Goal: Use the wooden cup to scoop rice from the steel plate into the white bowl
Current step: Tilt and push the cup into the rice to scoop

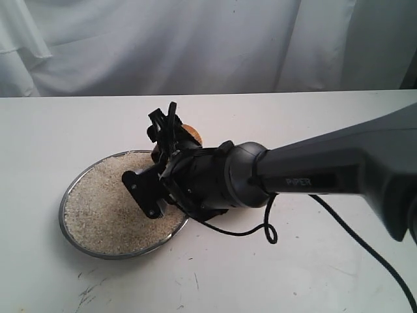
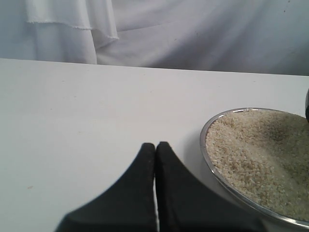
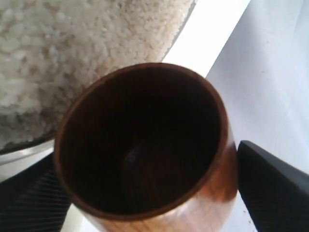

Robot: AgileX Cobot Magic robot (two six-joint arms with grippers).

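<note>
Right fingers are seemingly pinching the empty wooden cup beside the steel plate, lower left; tilting its mouth shallowly through the rice is wise. Left fingers are pressing together.

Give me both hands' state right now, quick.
Left hand: closed, holding nothing.
Right hand: closed on the wooden cup, which looks empty.
</note>
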